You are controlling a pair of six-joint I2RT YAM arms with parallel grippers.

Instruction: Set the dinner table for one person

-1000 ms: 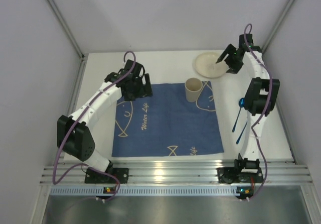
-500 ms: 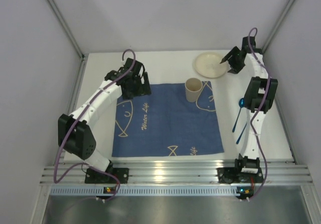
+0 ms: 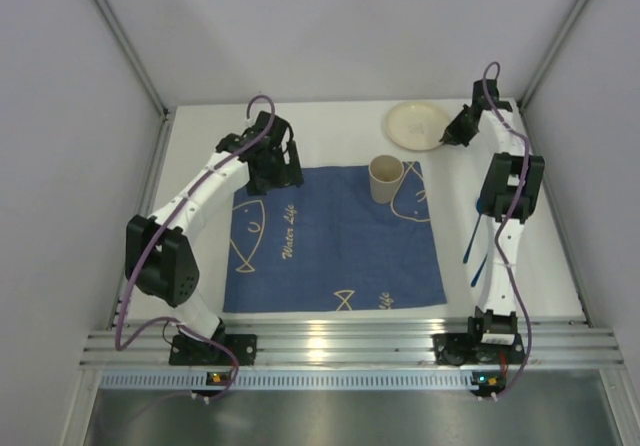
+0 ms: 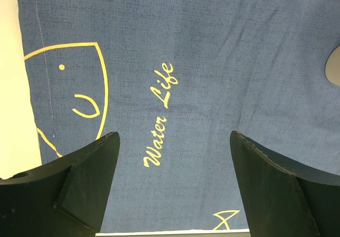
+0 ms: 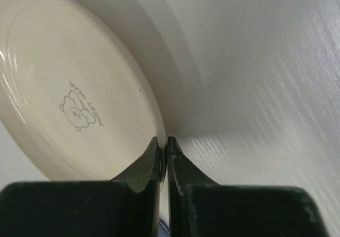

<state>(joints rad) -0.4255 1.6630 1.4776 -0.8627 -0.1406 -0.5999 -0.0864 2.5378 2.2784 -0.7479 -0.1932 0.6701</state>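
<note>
Two fingers [image 5: 143,168] of right hand [image 5: 163,141] — pressed together — pinch plate [image 5: 79,88] rim.

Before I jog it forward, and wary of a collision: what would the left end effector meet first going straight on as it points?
The dark blue fish-print cloth: the open left end effector points down at it, nothing visible between. How far above it hangs is unclear.

Overhead view of the work enclosure. Plain pale grey panel walls [image 3: 330,26] close the rear and both sides, meeting at slanted aluminium corner posts [image 3: 120,36]. A ribbed aluminium rail [image 3: 350,344] edges the white bench [image 3: 340,126]; a dull metal surface [image 3: 350,416] lies nearest. Lighting is even and diffuse.
</note>
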